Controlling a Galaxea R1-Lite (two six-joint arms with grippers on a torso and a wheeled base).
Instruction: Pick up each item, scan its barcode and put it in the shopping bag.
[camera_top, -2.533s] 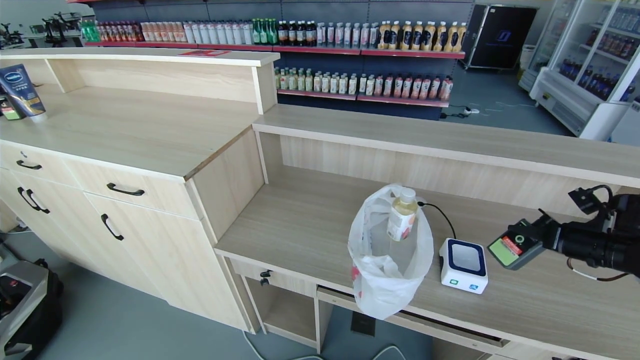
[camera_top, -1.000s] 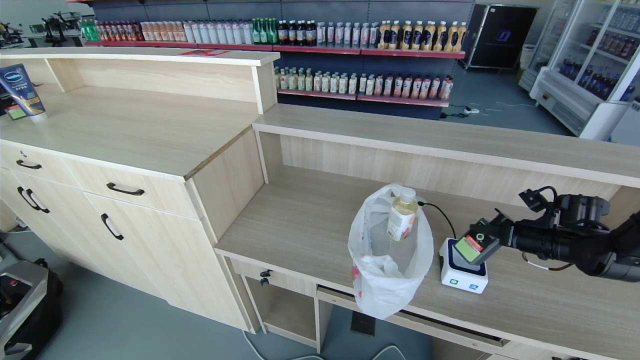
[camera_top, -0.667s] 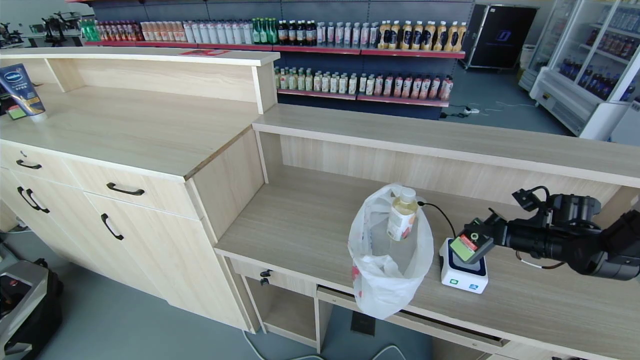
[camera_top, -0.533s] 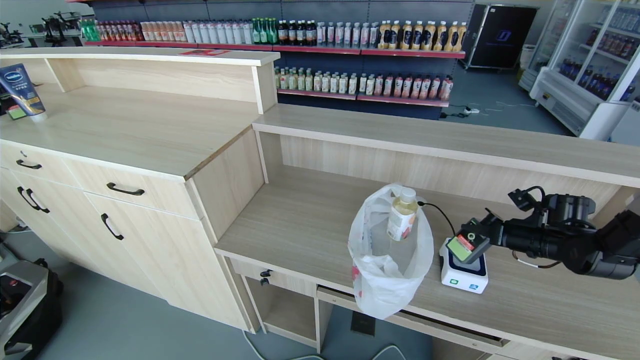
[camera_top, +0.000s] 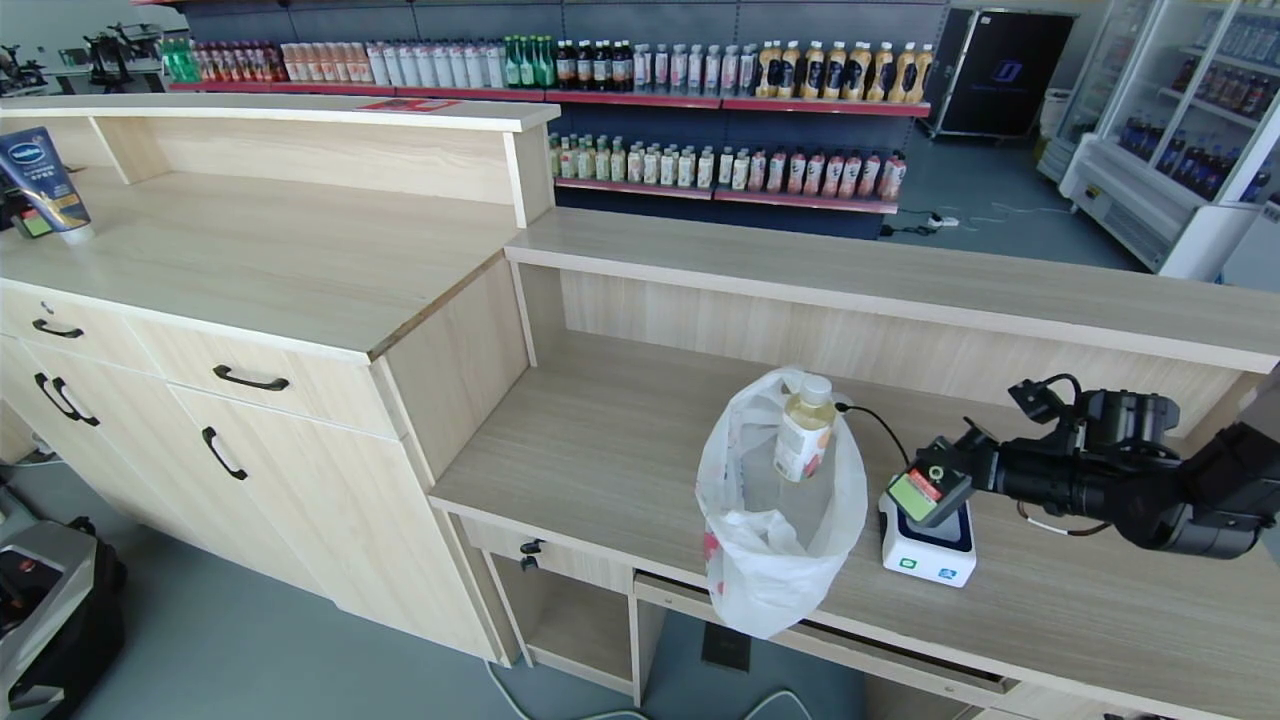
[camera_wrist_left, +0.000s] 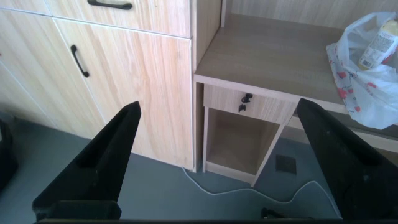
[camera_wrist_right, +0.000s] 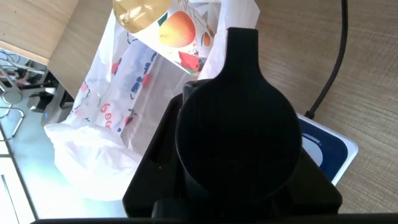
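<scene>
Counter (camera_top: 620, 450): item (camera_top: 918, 492) (tilted) over scanner (camera_top: 930, 555)

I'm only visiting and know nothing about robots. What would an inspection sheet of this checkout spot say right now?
Surface: wooden counter, ledge behind.
Job's things: shopping bag open with a bottle inside; scanner beside it; small black box held over the scanner.
Clutter: blue tube far left, away from the bag.
Grippers: right gripper shut on the box; left gripper open, above the floor.
Cables: black cable leads from the scanner behind the bag.
Surroundings: shelves of drinks, fridges.
</scene>
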